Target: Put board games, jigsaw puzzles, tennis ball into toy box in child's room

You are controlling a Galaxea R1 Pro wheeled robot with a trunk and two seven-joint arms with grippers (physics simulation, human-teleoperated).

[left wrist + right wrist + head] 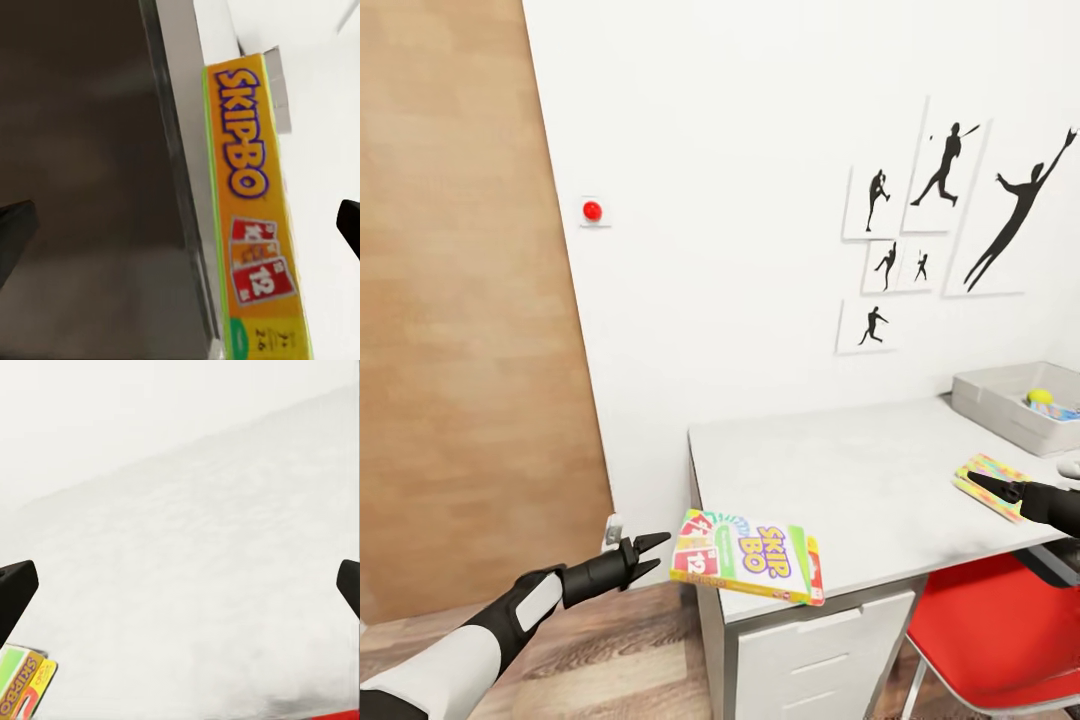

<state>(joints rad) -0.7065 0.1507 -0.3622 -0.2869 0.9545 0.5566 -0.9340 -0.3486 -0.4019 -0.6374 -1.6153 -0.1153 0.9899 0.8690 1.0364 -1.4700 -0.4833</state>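
1. The Skip-Bo game box (748, 556) lies flat at the lower centre of the head view, on the front left corner of the table (860, 480), overhanging the edge; its long axis runs left to right.
2. "SKIP-BO" reads in purple on yellow, with red cards marked "12".
3. The left gripper (650, 549), lower left, is spread wide just beside the box, holding nothing.
4. The right gripper (985, 484) is at the right edge over the jigsaw puzzle (992, 482); its fingers stand apart.
5. The toy box (1000, 405), upper right, holds the tennis ball (1040, 397).
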